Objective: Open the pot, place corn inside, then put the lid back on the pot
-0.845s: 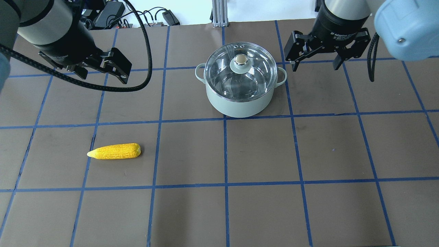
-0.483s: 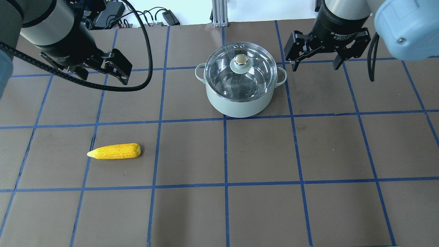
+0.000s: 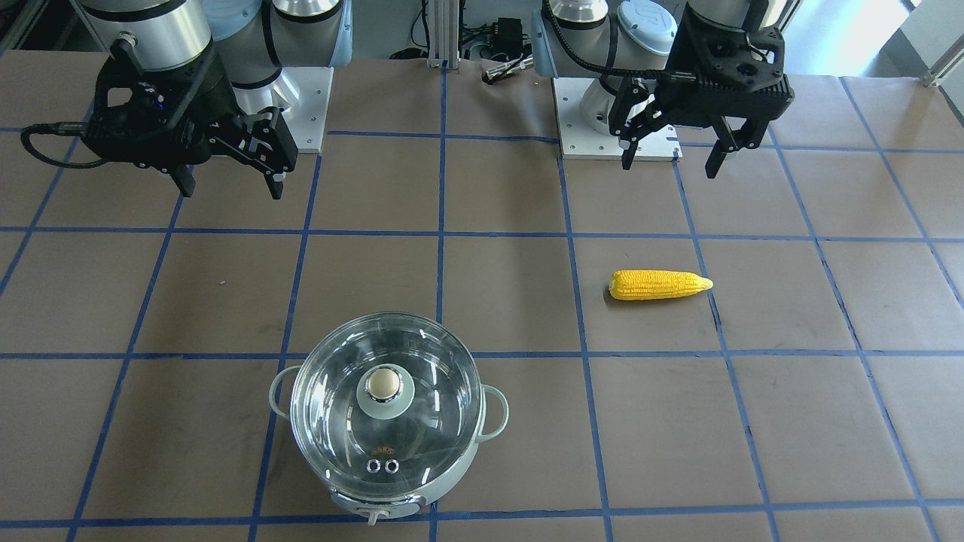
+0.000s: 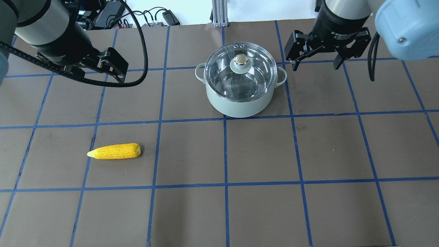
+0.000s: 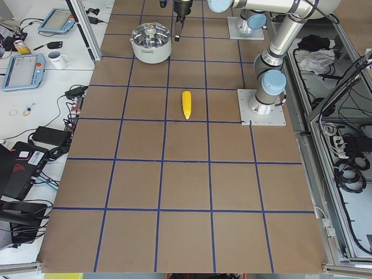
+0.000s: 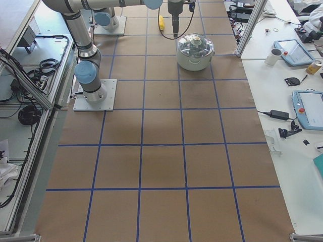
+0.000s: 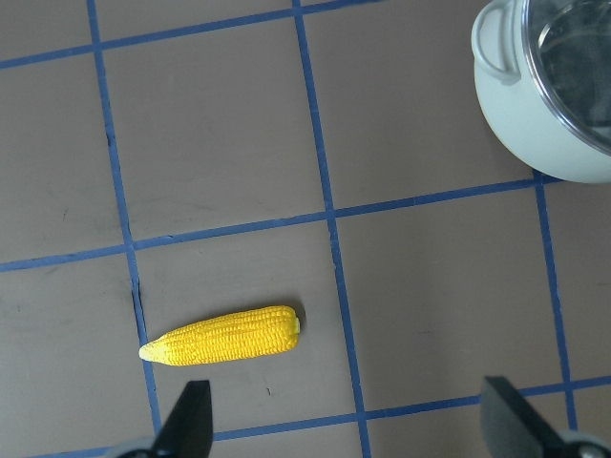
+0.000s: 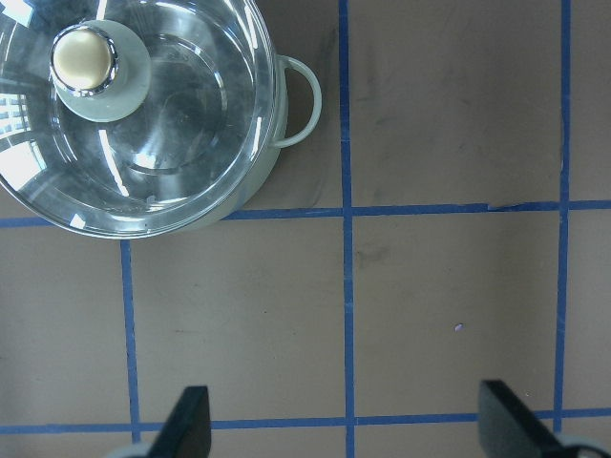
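Note:
The pale mint-green pot (image 4: 240, 107) stands at the far middle of the table with the clear glass lid (image 4: 255, 77) on it. The lid's beige knob (image 4: 241, 60) is at its centre. The yellow corn (image 4: 115, 151) lies flat on the table's left half, well short of the pot. My left gripper (image 4: 99, 72) is open and empty, hovering far above the table beyond the corn. Its wrist view shows the corn (image 7: 224, 334) below and the pot (image 7: 535, 134) at the top right. My right gripper (image 4: 315, 67) is open and empty, hovering just right of the pot. Its wrist view shows the lid (image 8: 172, 143) at the top left.
Brown paper with a blue tape grid (image 4: 225, 120) covers the table. Cables and power bricks (image 4: 109, 13) lie beyond the far edge. The arm bases (image 3: 617, 120) stand at the robot's side. Side desks carry tablets and a mug (image 5: 58, 58).
My left gripper has drifted slightly left and toward the table's far edge in the overhead view. My right gripper, the pot, lid and corn have not visibly moved.

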You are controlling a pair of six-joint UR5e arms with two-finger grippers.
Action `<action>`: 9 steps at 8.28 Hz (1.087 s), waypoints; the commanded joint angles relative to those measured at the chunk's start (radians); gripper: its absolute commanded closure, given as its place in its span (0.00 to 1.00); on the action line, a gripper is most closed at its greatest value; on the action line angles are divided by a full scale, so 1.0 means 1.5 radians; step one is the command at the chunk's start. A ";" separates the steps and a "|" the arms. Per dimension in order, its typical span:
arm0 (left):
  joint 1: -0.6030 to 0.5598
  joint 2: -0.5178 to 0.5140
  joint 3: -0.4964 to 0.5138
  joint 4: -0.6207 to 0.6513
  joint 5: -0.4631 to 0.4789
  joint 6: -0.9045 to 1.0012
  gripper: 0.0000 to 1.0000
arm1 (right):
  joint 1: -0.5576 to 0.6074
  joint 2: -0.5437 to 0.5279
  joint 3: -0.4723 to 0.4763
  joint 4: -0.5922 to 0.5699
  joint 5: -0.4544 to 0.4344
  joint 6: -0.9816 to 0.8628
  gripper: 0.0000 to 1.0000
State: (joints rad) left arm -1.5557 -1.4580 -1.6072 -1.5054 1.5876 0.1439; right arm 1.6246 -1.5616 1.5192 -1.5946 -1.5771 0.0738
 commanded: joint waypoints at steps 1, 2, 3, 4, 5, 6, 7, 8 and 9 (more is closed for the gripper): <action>0.025 -0.006 0.002 0.000 -0.004 -0.032 0.00 | -0.002 0.003 0.000 -0.021 -0.003 -0.002 0.00; 0.026 -0.005 0.001 -0.001 -0.001 -0.039 0.00 | -0.001 0.005 0.000 -0.043 -0.002 -0.006 0.00; 0.028 -0.007 0.000 0.000 -0.002 -0.040 0.00 | -0.001 0.005 0.000 -0.048 -0.003 -0.025 0.00; 0.038 -0.009 0.000 -0.001 -0.002 -0.060 0.00 | -0.001 0.006 0.000 -0.052 -0.002 -0.029 0.00; 0.048 -0.009 0.000 -0.001 -0.003 -0.063 0.00 | -0.001 0.013 0.001 -0.064 -0.006 -0.018 0.01; 0.049 -0.009 0.000 -0.002 -0.002 -0.063 0.00 | 0.001 0.021 -0.003 -0.064 -0.013 -0.007 0.00; 0.049 -0.009 0.000 -0.002 -0.002 -0.063 0.00 | 0.002 0.043 -0.019 -0.065 -0.013 0.012 0.00; 0.050 -0.010 0.000 -0.002 -0.002 -0.063 0.00 | 0.005 0.079 -0.063 -0.065 -0.011 0.035 0.00; 0.049 -0.011 -0.001 -0.002 -0.002 -0.063 0.00 | 0.015 0.134 -0.120 -0.064 -0.008 0.064 0.00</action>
State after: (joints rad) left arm -1.4821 -1.4719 -1.6077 -1.5077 1.5845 0.0498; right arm 1.6294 -1.4789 1.4644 -1.6906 -1.5941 0.1002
